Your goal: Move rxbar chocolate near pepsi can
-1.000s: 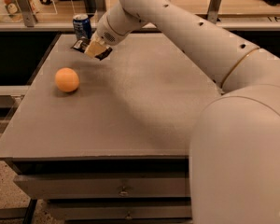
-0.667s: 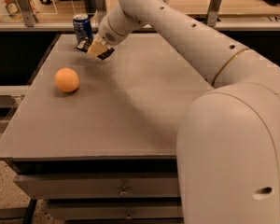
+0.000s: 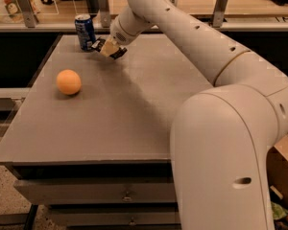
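Note:
The pepsi can (image 3: 85,31), blue with a silver top, stands upright at the far left of the table. My gripper (image 3: 108,48) is just right of the can, low over the table top. It is opening around the rxbar chocolate (image 3: 97,44), a thin black wrapper whose ends stick out on both sides of the fingers. The bar's left end is very close to the can's base. I cannot tell whether the bar touches the table.
A round orange fruit (image 3: 68,82) lies on the grey table (image 3: 134,123) at the left, nearer to me. My white arm spans the right side of the view. A railing with posts runs behind the table. Drawers sit below its front edge.
My gripper with the bar has shifted slightly to the right, showing more of the can. The can and the orange have not moved.

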Tool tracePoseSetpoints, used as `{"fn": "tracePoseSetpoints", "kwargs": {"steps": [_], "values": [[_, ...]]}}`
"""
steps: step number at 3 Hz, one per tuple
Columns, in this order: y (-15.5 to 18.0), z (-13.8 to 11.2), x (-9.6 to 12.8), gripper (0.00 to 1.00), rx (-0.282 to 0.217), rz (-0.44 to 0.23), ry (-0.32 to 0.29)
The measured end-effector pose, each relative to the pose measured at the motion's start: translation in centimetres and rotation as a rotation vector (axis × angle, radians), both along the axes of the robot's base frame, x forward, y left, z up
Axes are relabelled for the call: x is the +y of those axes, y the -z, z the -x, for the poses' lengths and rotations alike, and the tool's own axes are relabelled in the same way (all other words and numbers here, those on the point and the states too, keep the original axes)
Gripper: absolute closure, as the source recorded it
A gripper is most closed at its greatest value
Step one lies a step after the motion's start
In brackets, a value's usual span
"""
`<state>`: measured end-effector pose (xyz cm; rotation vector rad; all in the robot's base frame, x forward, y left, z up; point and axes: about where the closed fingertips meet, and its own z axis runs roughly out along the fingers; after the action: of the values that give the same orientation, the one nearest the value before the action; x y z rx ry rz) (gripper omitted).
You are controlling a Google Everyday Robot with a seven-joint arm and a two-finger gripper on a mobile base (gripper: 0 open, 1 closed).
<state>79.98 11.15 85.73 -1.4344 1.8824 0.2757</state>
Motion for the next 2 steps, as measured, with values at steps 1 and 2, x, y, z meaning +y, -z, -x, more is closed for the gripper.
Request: {"fn": "tracePoseSetpoints", "kwargs": {"steps": [1,2], "values": [[0.31,-0.82,-1.03,0.13,0.008,0.007,0.025],[0.31,-0.76,-1.44,0.00,0.021,-0.024,0.024]]}}
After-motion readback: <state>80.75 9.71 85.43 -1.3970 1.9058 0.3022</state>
